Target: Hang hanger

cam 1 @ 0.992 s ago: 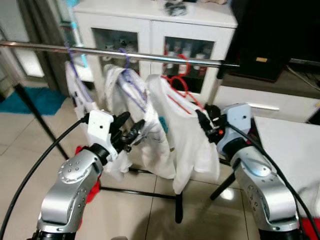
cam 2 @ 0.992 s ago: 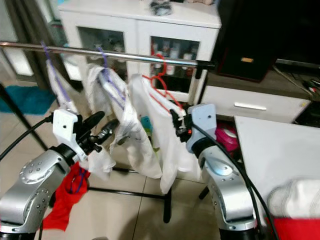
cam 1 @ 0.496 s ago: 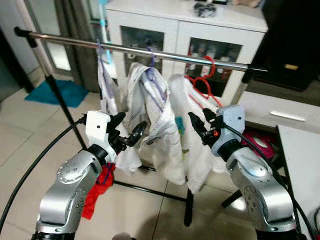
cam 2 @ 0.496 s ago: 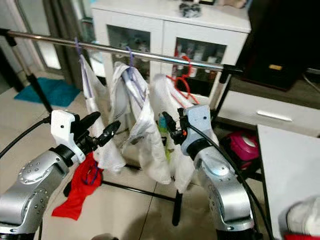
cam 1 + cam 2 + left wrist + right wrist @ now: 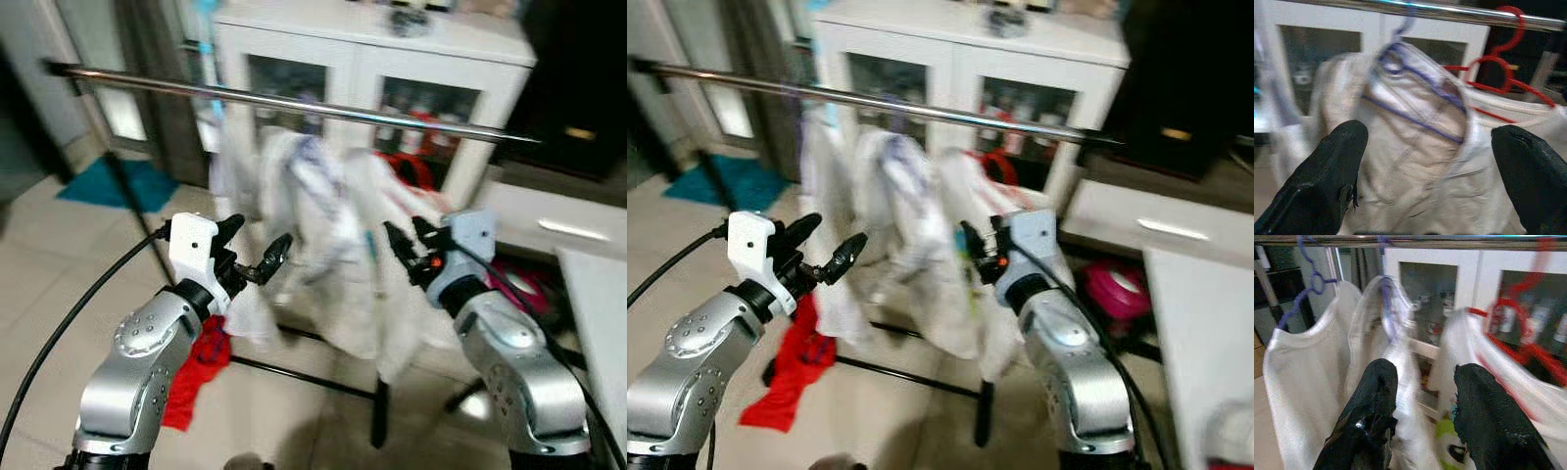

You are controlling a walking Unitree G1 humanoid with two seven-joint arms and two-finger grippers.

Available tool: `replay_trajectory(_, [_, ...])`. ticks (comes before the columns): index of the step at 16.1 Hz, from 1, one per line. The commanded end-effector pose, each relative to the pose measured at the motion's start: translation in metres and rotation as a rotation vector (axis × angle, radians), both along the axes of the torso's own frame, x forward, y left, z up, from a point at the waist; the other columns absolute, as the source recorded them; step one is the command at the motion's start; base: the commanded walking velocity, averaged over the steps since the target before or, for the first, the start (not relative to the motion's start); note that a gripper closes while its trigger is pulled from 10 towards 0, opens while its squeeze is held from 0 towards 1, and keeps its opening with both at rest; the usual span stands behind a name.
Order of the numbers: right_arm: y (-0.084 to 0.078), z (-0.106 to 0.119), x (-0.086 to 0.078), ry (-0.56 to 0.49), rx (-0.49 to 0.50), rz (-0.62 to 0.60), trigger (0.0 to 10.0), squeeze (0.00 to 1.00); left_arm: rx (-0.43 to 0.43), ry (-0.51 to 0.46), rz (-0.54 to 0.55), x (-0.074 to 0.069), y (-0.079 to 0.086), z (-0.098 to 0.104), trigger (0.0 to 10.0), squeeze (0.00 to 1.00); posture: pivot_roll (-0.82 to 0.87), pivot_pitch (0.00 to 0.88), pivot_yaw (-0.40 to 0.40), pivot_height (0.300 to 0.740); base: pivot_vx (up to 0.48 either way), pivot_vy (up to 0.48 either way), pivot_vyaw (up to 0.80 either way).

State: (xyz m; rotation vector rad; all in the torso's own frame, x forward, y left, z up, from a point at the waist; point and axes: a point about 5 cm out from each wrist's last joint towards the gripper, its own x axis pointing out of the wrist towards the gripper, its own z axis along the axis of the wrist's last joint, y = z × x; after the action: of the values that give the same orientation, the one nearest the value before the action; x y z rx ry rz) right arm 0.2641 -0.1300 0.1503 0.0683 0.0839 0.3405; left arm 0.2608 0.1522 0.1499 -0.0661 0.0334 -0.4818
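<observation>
A red hanger (image 5: 419, 168) with a white shirt (image 5: 400, 255) hangs on the steel rail (image 5: 294, 101), right of two white garments on purple hangers (image 5: 1415, 93). My left gripper (image 5: 257, 240) is raised in front of the left garments, open and holding nothing. My right gripper (image 5: 405, 238) is just before the shirt on the red hanger, also open and apart from the cloth. In the right wrist view the red hanger (image 5: 1524, 330) shows past the black fingers (image 5: 1367, 416). In the left wrist view its hook (image 5: 1513, 24) sits over the rail (image 5: 1449, 10).
A red cloth (image 5: 201, 360) lies on the tiled floor by the rack's black foot bar (image 5: 304, 374). Behind the rack stands a white glass-door cabinet (image 5: 372, 59). A white table edge (image 5: 600, 294) is at the right, a teal mat (image 5: 106, 182) at far left.
The whole picture has shifted and blurred, so the camera moved. Both grippers stand slightly further back from the clothes, and the left fingers are spread wider than one second ago.
</observation>
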Motion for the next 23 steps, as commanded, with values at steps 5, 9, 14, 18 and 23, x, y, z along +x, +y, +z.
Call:
replay_trajectory(5, [0.003,0.001,0.003,0.004,-0.038,-0.002,10.0,0.0,0.048,-0.055,0.01,0.004,0.003,0.008,10.0,1.0,0.0,0.0,-0.02,0.74,0.048,0.0,0.0])
replay_trajectory(9, [-0.006,0.004,0.008,-0.008,-0.018,-0.069,10.0,0.0,0.066,-0.049,0.011,0.005,0.004,0.006,10.0,1.0,0.0,0.0,-0.022,0.74,0.367,0.0,0.4])
replay_trajectory(14, [-0.002,0.006,0.01,-0.036,-0.083,-0.03,10.0,0.0,0.071,-0.046,-0.005,0.004,0.001,0.003,10.0,1.0,0.0,0.0,-0.026,0.74,0.376,0.0,0.0])
replay_trajectory(18, [-0.005,0.011,0.013,-0.062,-0.102,-0.045,10.0,0.0,0.08,-0.037,-0.022,0.0,-0.001,0.0,10.0,1.0,0.0,0.0,-0.038,0.74,0.374,0.0,0.44])
replay_trajectory(23, [-0.007,0.015,0.014,-0.043,-0.166,0.063,10.0,0.0,0.121,-0.001,-0.199,-0.01,-0.006,-0.004,10.0,0.9,0.01,0.0,-0.049,0.74,0.067,0.0,0.0])
